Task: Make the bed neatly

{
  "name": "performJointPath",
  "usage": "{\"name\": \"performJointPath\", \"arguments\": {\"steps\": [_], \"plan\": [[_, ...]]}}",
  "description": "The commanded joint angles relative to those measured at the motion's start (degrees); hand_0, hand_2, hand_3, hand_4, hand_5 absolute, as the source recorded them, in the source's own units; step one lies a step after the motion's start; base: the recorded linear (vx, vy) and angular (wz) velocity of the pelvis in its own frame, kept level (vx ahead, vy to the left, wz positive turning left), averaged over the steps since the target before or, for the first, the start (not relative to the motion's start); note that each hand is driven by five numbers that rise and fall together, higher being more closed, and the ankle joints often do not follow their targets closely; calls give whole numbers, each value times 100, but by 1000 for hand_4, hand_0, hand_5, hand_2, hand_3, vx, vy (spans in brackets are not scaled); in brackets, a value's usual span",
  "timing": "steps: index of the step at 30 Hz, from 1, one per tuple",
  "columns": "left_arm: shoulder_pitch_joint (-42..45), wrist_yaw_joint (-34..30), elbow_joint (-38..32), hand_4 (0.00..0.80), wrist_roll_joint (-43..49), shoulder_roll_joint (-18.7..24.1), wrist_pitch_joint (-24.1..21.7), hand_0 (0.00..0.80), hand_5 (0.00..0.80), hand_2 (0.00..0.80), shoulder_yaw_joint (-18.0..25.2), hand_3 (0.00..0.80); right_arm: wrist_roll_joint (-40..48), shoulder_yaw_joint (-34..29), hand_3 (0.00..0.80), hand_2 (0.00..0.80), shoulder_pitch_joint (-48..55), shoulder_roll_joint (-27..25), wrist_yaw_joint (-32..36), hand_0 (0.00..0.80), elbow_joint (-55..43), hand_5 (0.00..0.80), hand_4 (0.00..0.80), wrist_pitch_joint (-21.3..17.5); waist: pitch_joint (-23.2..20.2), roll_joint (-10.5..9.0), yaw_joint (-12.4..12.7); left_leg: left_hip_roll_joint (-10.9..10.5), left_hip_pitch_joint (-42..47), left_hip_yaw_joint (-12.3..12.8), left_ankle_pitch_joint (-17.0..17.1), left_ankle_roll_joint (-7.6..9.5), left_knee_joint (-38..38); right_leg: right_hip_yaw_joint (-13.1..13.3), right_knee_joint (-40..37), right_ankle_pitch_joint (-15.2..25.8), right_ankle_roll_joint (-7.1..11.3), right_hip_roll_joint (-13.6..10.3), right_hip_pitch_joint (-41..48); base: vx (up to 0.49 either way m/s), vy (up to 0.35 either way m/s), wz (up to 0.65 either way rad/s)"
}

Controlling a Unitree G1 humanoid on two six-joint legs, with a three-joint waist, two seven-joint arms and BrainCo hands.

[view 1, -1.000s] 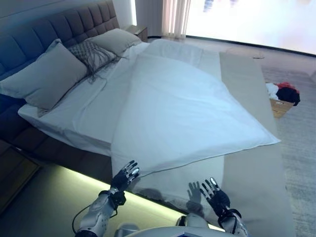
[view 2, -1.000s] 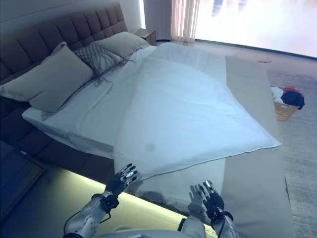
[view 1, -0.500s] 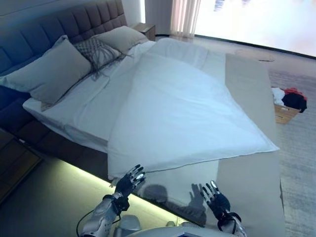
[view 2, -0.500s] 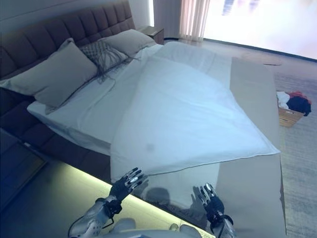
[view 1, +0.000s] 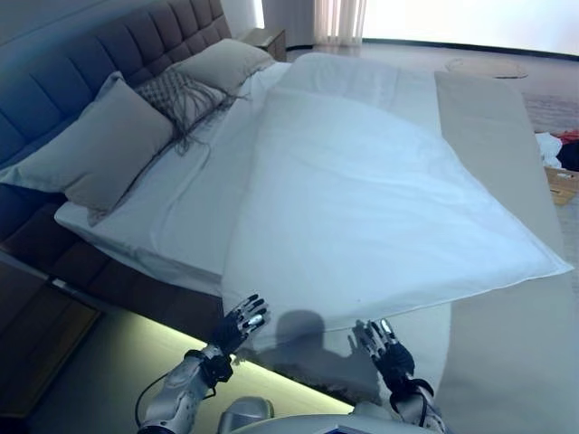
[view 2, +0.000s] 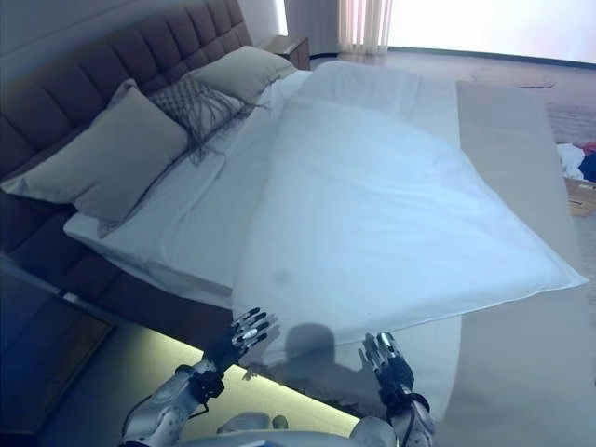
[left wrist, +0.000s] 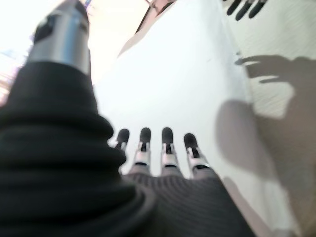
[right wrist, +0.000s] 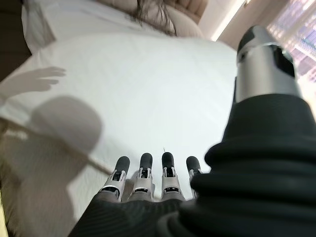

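Observation:
A white duvet [view 1: 362,190] lies askew on the bed, its near edge running slantwise over a beige bed runner [view 1: 507,362]. White sheet [view 1: 172,208] shows bare on the left side. Two grey pillows [view 1: 99,145] and a patterned cushion [view 1: 181,95] lean at the padded headboard [view 1: 81,63]. My left hand [view 1: 237,325] is open, fingers straight, just before the duvet's near left corner. My right hand [view 1: 384,348] is open too, over the near edge. Both wrist views show straight fingers [left wrist: 165,148] [right wrist: 143,173] above the white cloth, holding nothing.
A lit strip runs under the bed's near side [view 1: 181,339]. A dark nightstand [view 1: 36,334] stands at the left. A box with clothes [view 1: 561,163] sits on the floor at the right. A second nightstand [view 1: 267,36] is at the far end.
The camera has moved closer, so the bed sits larger in view. Both hands stay open and have come up to the duvet's near edge.

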Motion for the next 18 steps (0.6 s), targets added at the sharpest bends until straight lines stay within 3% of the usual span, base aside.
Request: {"name": "performJointPath", "arguments": {"steps": [1,4,7,11,14,18], "plan": [[-2,196,-353,0,-201,137,-301,0,0,0,71,0,-135,-88,0,0,131,114,-121,0,-389,0,0,-294,-207,-65,139,33,-674,-121,520,477,94,63,-31,1764,194,-464,433,163,232,2],[-15,399,-291,0,-167,138,-306,0,0,0,101,0,-59,-251,0,0,129,28,-237,0,-211,0,0,-336,-216,-91,172,-116,-625,-139,416,581,149,-61,103,1953,103,-453,212,177,123,-5],[-119,577,-276,0,-256,201,-263,0,0,0,168,0,316,-380,0,0,-41,-59,-329,0,33,0,0,-458,-126,-253,199,-133,-583,-135,314,503,213,-283,-962,2110,113,-300,268,147,-159,-27],[-383,632,-308,0,-237,339,-253,0,0,0,307,0,662,-668,0,0,-597,-185,-138,0,523,0,0,-461,179,-577,159,-148,-453,61,-66,408,276,-484,-2324,2940,442,-284,-209,102,-307,-50],[-508,632,-352,0,-293,437,-187,0,0,0,363,0,706,-862,0,0,-748,-284,45,0,782,0,0,-474,329,-604,156,92,-556,142,-163,364,455,-346,-2345,2840,544,-250,-209,80,-286,-51],[-414,588,-631,0,-432,492,-25,0,0,0,382,0,805,-937,0,0,-604,-302,159,0,654,0,0,-346,382,-645,102,450,-683,262,-390,234,1070,-471,-2173,2548,567,-216,-12,111,-209,30]]}}
